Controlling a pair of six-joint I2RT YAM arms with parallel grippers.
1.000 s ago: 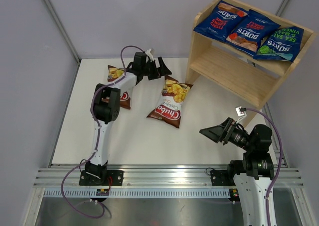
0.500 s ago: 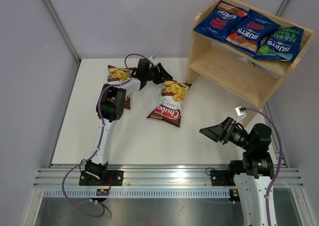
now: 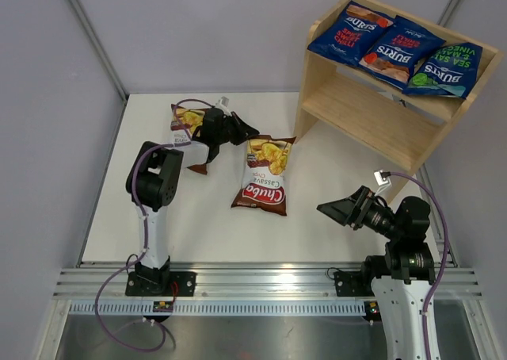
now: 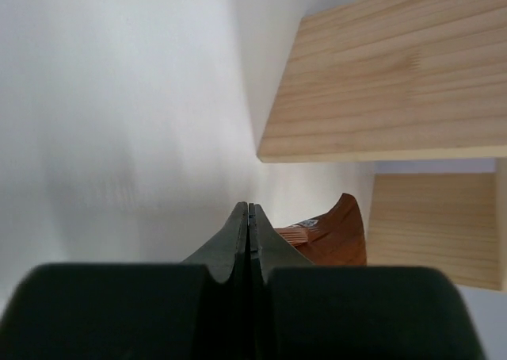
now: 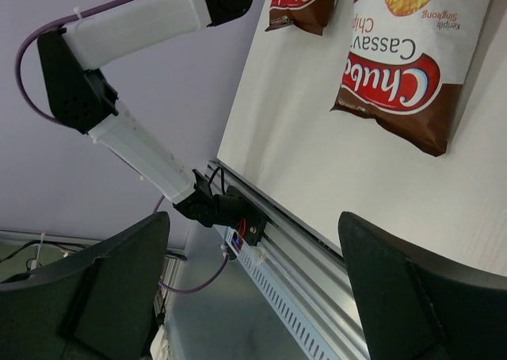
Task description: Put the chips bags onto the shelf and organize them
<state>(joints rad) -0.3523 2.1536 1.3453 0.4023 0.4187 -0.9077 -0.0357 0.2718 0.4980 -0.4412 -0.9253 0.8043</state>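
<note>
Three blue Burts chips bags (image 3: 349, 32) (image 3: 400, 51) (image 3: 446, 68) lie in a row on the top tier of the wooden shelf (image 3: 372, 118). A brown-and-white Chuba bag (image 3: 265, 176) lies flat on the table, also in the right wrist view (image 5: 404, 67). My left gripper (image 3: 247, 132) is shut on its top left corner; the left wrist view shows the jaws (image 4: 249, 209) pressed together with the bag's brown corner (image 4: 329, 233) beside them. A second Chuba bag (image 3: 188, 120) lies partly under the left arm. My right gripper (image 3: 337, 209) (image 5: 253, 217) hangs open above the table's near right, holding nothing.
The shelf's side panel (image 4: 396, 82) stands close ahead of the left gripper. A metal rail (image 3: 261, 285) runs along the table's near edge. Grey walls close in the white table (image 3: 214, 217) on the left and at the back.
My left gripper has shut and drawn back left. The Chuba bag's top has swung left with it, so the bag now lies straighter. The right arm has not moved.
</note>
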